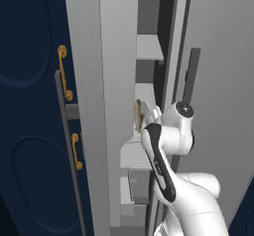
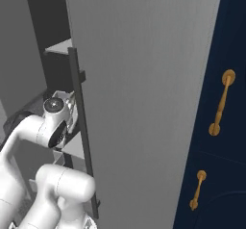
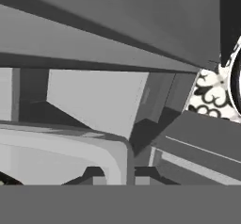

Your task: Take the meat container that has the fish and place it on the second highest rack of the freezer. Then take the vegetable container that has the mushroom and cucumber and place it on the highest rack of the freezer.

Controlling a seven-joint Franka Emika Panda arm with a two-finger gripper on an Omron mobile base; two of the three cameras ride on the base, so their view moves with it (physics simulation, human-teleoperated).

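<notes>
The arm reaches into the freezer (image 1: 119,56), its gripper (image 3: 115,176) pinching the rim of the meat container (image 3: 70,148); the fish (image 1: 138,115) rides over a shelf's front edge. Likely a light, stiff, shallow tray; a rim hold could tip it, so keep it level.

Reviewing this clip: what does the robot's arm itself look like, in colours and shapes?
The arm is glossy white, built of rounded, bulbous tube segments, with black bands along the joints and a round grey cap on the wrist joint. No cables or markings are visible.
</notes>
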